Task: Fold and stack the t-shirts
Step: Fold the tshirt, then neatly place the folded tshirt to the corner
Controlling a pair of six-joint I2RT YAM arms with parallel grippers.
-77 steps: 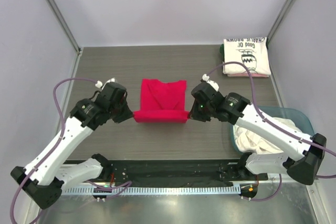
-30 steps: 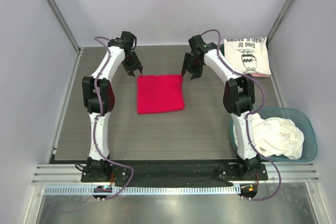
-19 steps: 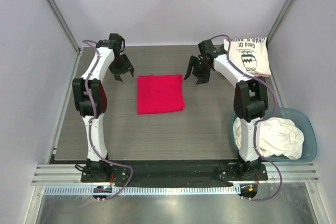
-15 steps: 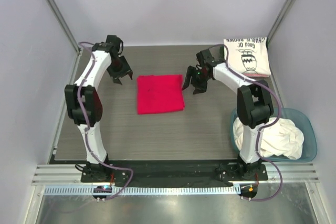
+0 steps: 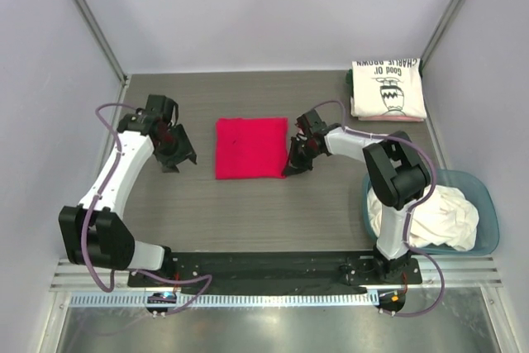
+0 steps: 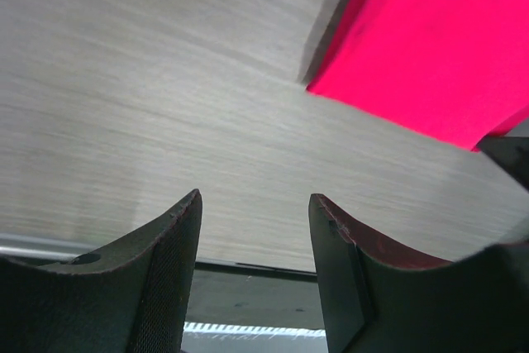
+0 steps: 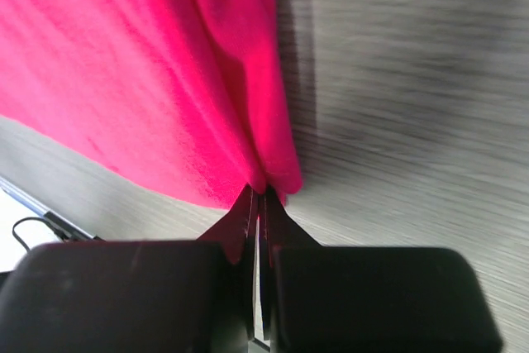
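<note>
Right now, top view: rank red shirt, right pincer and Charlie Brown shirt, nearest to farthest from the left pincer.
1. red shirt, just right of the left pincer.
2. right pincer, at that shirt's right edge.
3. Charlie Brown shirt, back right corner.

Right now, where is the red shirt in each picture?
Top external: the red shirt lies folded in the middle of the picture.
Left wrist: upper right corner, beyond the open left end effector.
Right wrist: upper left, its edge at the closed right end effector.
Shared landmark: the grey wood-grain table.
</note>
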